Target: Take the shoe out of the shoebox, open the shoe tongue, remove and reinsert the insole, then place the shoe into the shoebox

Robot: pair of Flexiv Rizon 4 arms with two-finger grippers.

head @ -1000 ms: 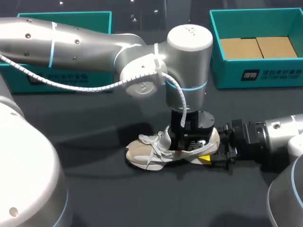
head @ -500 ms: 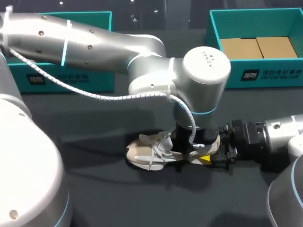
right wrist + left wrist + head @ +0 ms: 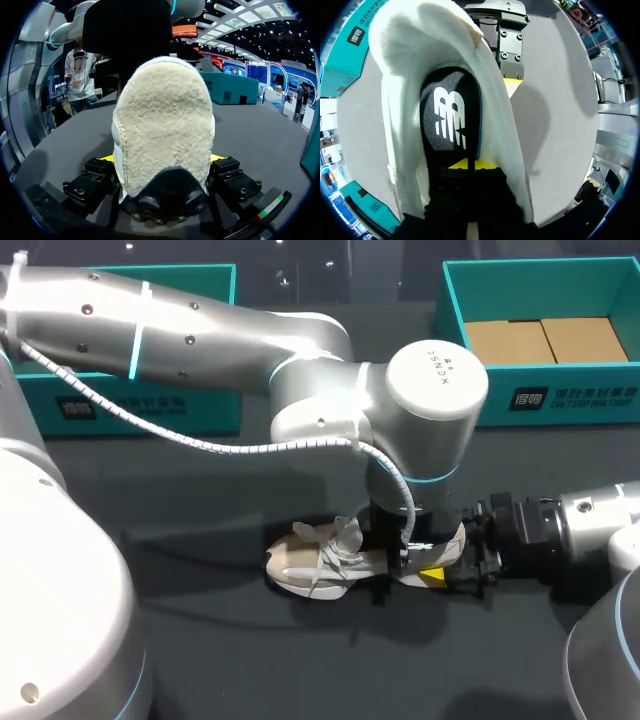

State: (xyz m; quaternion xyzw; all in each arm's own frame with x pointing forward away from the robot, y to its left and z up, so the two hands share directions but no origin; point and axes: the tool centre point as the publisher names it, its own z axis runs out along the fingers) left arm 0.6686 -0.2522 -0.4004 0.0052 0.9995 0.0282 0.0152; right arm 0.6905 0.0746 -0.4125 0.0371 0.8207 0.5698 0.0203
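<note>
1. Shoe (image 3: 320, 565) — a single pale one, standing on its sole on the dark worktop (image 3: 200, 640), well apart from both boxes.
2. In the last second the left arm has swung its wrist round and sunk lower. The left hand (image 3: 470, 164) now sits inside the shoe's mouth, down at the black insole (image 3: 451, 115); its fingers have just pinched shut.
3. Meanwhile the shoe has not shifted. The right hand (image 3: 163, 160) stays pinching the heel from both sides, steadying it.
4. I judge that the tongue is open enough and the insole pull is about to start — the insole still looks seated.
5. Count: one shoe, one insole, two arms, two boxes. The right teal box (image 3: 560, 398) holds two brown card pieces (image 3: 545, 340). The left teal box (image 3: 150, 405) is partly hidden behind the left arm.
</note>
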